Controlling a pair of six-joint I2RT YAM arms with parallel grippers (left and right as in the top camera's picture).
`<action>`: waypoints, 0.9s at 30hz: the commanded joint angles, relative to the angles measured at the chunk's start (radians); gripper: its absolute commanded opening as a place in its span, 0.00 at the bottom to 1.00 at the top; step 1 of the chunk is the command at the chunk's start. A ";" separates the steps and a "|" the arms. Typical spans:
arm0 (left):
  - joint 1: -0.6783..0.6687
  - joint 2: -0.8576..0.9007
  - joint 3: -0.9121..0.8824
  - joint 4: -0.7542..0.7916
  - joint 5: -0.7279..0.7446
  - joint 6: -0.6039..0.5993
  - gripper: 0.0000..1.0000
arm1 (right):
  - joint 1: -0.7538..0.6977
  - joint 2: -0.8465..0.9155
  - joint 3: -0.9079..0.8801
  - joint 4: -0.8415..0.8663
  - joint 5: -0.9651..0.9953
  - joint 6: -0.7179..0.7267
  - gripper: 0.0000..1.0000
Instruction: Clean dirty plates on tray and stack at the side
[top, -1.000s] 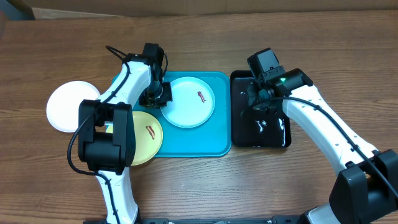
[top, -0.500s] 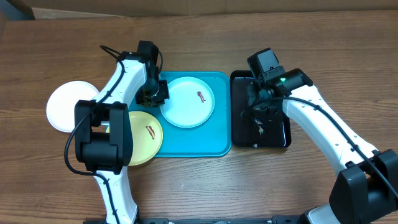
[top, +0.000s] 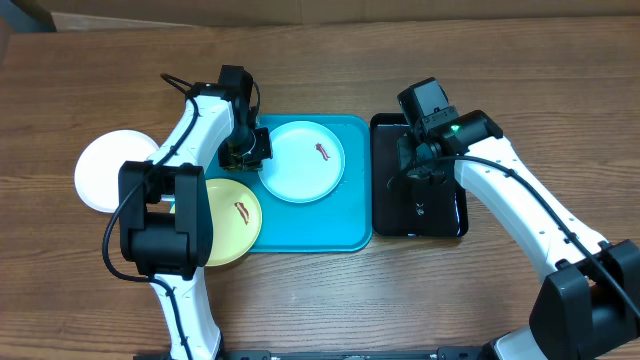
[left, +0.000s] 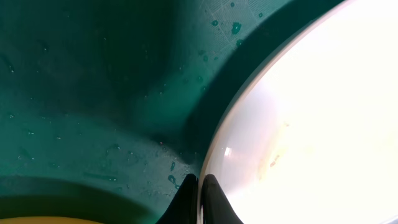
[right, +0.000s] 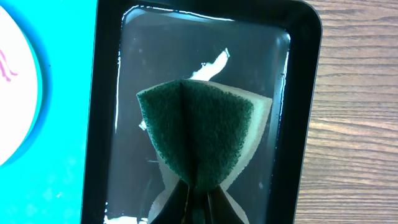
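- On the bench, the turquoise tray is set centrally, with the pale aqua plate laid in it, smear up.
- The black tray is placed just beside it; water is held inside, likely for wetting.
- The yellow-green plate and white plate are partly hidden by the left arm.
- The sponge is clamped folded by the right fingers.
- The aqua rim is pinched by the left fingers, probably for steadying; glare washes out the detail.

— The tray is glowing turquoise, and its aqua plate is wearing a reddish smear.
— At three o'clock, the smaller tray is shining glossy black; the sponge is showing dark green.
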 joint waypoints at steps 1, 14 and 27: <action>0.000 0.003 0.021 -0.002 0.006 0.018 0.04 | -0.003 -0.009 0.016 0.008 0.012 0.029 0.04; -0.018 0.003 0.021 0.016 0.006 0.081 0.04 | -0.037 -0.009 0.045 -0.052 -0.081 0.000 0.04; -0.039 0.003 0.021 0.016 0.008 0.119 0.04 | -0.053 -0.009 0.243 -0.132 -0.185 -0.008 0.04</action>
